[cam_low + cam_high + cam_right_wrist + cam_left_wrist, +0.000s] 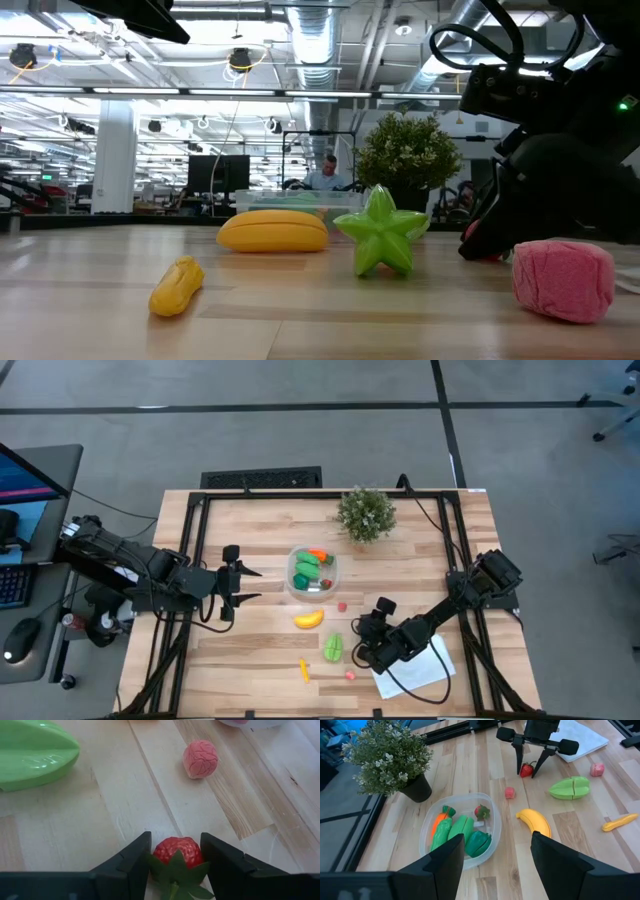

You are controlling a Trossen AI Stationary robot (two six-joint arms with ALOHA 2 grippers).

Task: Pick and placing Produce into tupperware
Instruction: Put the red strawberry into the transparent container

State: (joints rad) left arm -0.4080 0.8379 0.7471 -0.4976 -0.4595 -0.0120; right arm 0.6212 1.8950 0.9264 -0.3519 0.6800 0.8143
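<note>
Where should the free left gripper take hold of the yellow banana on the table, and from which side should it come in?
Probably across the banana's thick middle, coming straight down from above. It lies flat on the table with bare wood on both long sides, so the left gripper's fingers could straddle its narrow width. The tapered ends would likely slip.

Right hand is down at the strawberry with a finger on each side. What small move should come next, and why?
Probably close the right hand fully on the strawberry and lift. The berry sits between the fingers on the table, and whether the fingers grip it is not clear. The tupperware, already holding several pieces, has room. The left hand waits beside it.
</note>
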